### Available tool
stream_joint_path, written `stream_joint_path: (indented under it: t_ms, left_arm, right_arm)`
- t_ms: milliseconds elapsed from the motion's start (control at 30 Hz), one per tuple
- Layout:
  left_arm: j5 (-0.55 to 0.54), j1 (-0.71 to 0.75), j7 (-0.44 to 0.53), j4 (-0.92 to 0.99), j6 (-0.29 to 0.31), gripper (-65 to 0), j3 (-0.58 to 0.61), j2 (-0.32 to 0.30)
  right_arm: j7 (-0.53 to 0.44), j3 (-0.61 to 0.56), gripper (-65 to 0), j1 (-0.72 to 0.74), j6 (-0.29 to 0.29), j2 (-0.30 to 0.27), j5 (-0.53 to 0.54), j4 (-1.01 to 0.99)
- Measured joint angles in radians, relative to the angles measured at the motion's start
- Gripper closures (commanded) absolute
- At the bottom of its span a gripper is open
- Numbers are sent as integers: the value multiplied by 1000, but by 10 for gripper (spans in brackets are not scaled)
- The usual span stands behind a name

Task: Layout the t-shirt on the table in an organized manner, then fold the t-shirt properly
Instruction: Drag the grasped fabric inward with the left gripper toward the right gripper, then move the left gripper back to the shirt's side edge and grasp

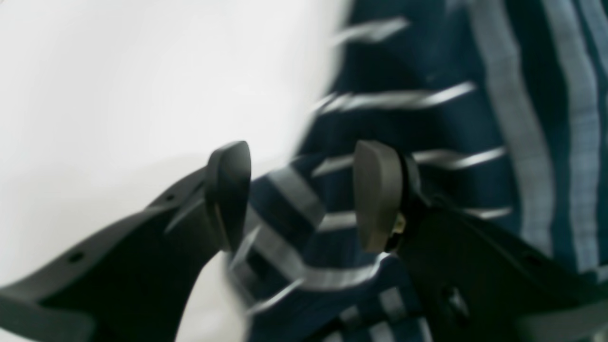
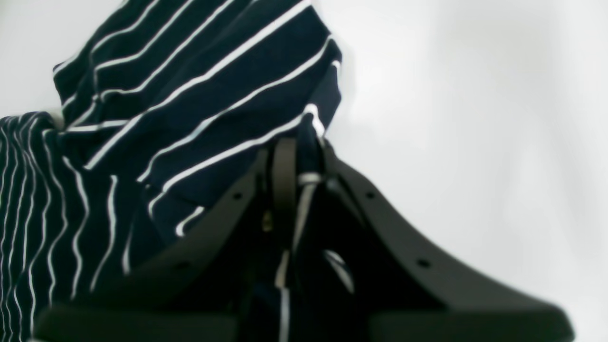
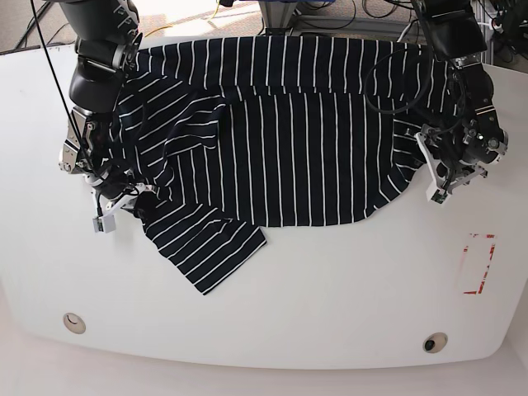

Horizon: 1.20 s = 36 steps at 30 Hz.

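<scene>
The dark navy t-shirt (image 3: pixel 289 140) with thin white stripes lies spread over the far half of the white table (image 3: pixel 330 289). One sleeve sticks out toward the front left. My right gripper (image 2: pixel 297 152) is shut on a bunched edge of the t-shirt (image 2: pixel 190 109); in the base view this gripper (image 3: pixel 139 206) sits at the shirt's left side by that sleeve. My left gripper (image 1: pixel 304 194) stands open, its fingers (image 1: pixel 228 194) apart over a fold of the t-shirt (image 1: pixel 427 123). In the base view the left gripper (image 3: pixel 422 157) is at the shirt's right edge. The left wrist view is blurred.
A small red-outlined rectangle (image 3: pixel 478 264) is marked on the table's right side. Two round fittings (image 3: pixel 74 322) (image 3: pixel 435 341) sit near the front edge. Cables and equipment run along the far edge behind the shirt. Bare white tabletop lies in front of the shirt.
</scene>
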<state>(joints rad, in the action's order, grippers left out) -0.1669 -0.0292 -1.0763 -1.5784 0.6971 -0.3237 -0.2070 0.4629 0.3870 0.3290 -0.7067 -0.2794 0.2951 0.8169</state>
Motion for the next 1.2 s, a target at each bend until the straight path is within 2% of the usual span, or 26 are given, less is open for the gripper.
stream_joint_path:
  t_ms: [133, 267, 400, 1200]
  left_arm:
    - [-83, 9, -17, -1, 0, -326, 3, -8]
    - [-171, 24, -103, -6, 0, -326, -2, -42]
    - [-252, 26, -113, -26, 0, -326, -4, -72]
    - [-264, 87, -129, -26, 0, -329, 0, -84]
  right_arm:
    - [0, 0, -60, 0, 0, 3, 2, 0]
    - [0, 0, -60, 0, 0, 3, 2, 0]
    - [0, 0, -60, 0, 0, 3, 1, 0]
    - [0, 0, -60, 0, 0, 3, 2, 0]
